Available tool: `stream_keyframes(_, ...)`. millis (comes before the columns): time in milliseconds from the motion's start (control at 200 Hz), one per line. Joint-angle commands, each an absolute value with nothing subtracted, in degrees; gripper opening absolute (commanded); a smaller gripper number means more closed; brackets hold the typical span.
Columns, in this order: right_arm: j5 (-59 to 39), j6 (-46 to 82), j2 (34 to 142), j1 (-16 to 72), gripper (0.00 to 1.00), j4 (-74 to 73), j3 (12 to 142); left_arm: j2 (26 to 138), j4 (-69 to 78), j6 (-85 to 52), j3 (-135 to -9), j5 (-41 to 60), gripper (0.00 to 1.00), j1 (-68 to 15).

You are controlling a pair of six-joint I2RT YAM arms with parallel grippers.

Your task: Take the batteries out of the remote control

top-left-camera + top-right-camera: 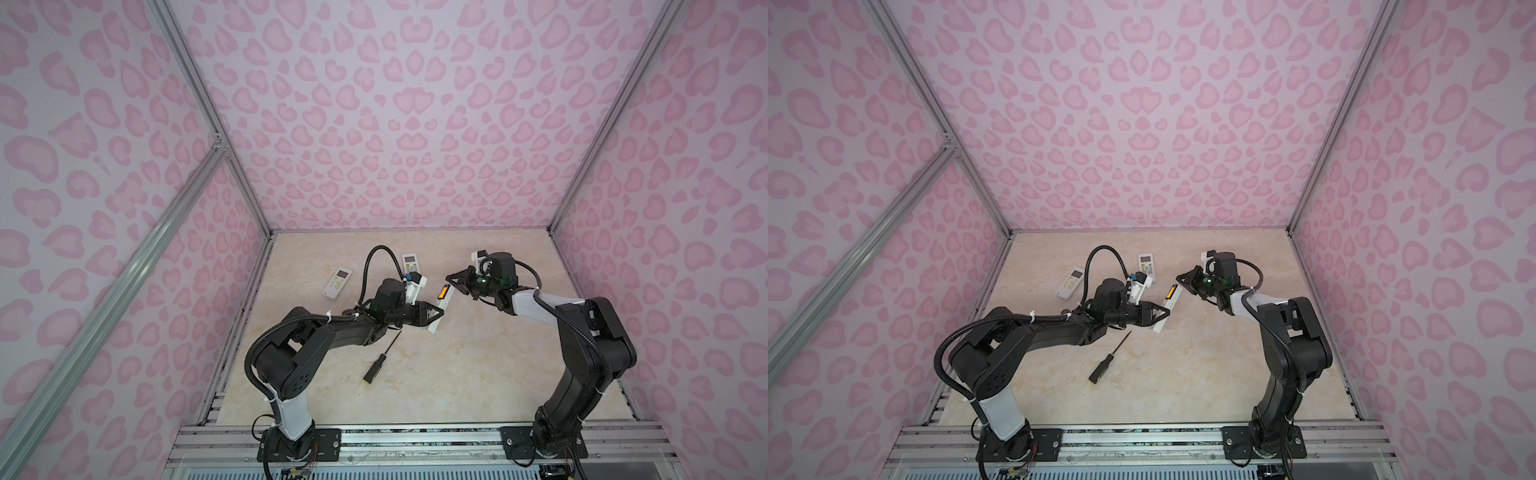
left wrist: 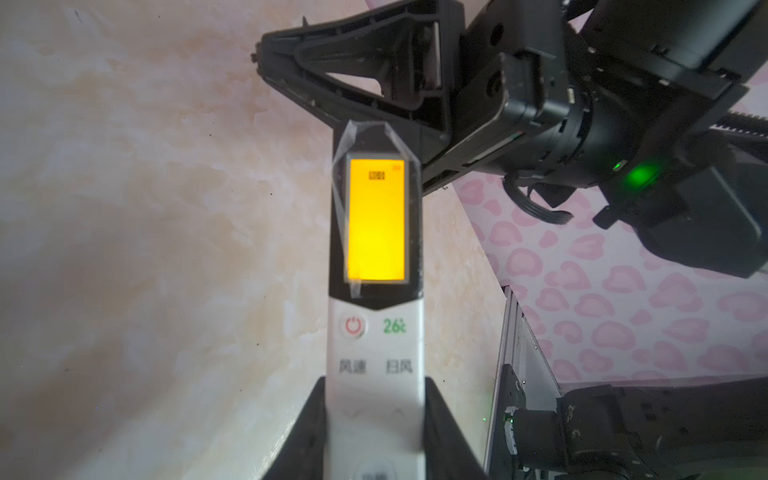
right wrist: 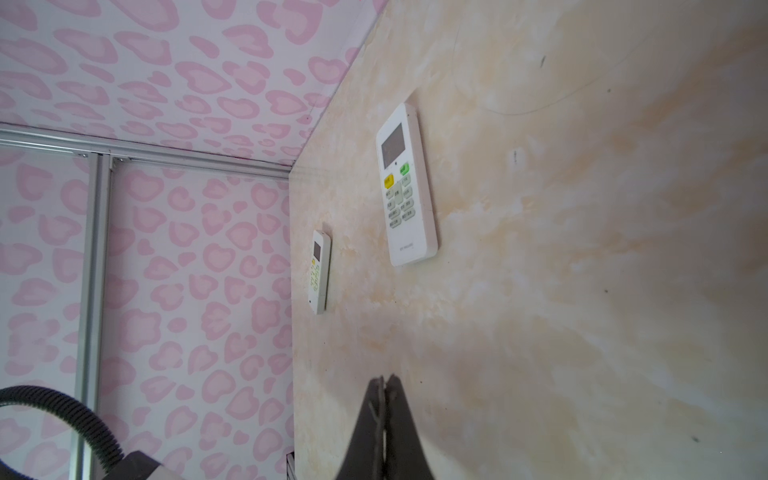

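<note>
1. Left wrist view: no batteries show in any picture. The remote (image 2: 376, 291) has its button face toward this camera and its orange display is lit, so I judge the cells are inside, behind a cover on the hidden back.
2. The left gripper (image 2: 376, 436) pinches that remote by its two long edges, below the display. In a top view the remote (image 1: 439, 308) sits near the table's middle. I cannot tell whether its near end rests on the surface.
3. The right gripper (image 1: 449, 277) hangs just beyond the remote's display end, at about 1 o'clock from it. Its fingers are pressed together on nothing, as the right wrist view (image 3: 384, 399) confirms.
4. To do this step well, the back likely needs turning toward the right arm, with the left fingers kept on the edges and off the cover. The right fingers would then have to spread before working the cover.
5. The screwdriver (image 1: 380, 357) lies at 7 o'clock, well apart. Two spare remotes lie at 10 o'clock (image 1: 337, 283) and 11 o'clock (image 1: 411, 264).
6. The table (image 1: 478, 374) is bare from 3 to 6 o'clock, which looks like the best room for setting cells down. The walls stand close at 9 and 3 o'clock.
</note>
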State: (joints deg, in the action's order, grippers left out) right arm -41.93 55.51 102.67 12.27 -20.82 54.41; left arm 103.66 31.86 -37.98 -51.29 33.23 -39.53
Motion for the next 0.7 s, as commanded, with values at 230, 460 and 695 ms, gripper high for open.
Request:
stream_keyframes(230, -43.97, 63.02, 105.51, 12.80, 0.00, -31.93, 53.33, 107.83, 39.46, -43.31, -55.77, 35.99, 0.03, -38.98)
stream_keyframes(460, -42.85, 64.59, 106.54, 13.64, 0.00, -33.62, 52.93, 110.88, 40.68, -45.89, -57.95, 35.38, 0.03, -38.58)
stream_keyframes(695, -41.79, 67.93, 108.77, 13.62, 0.00, -37.67, 52.24, 113.59, 43.65, -48.39, -58.59, 34.59, 0.03, -38.13)
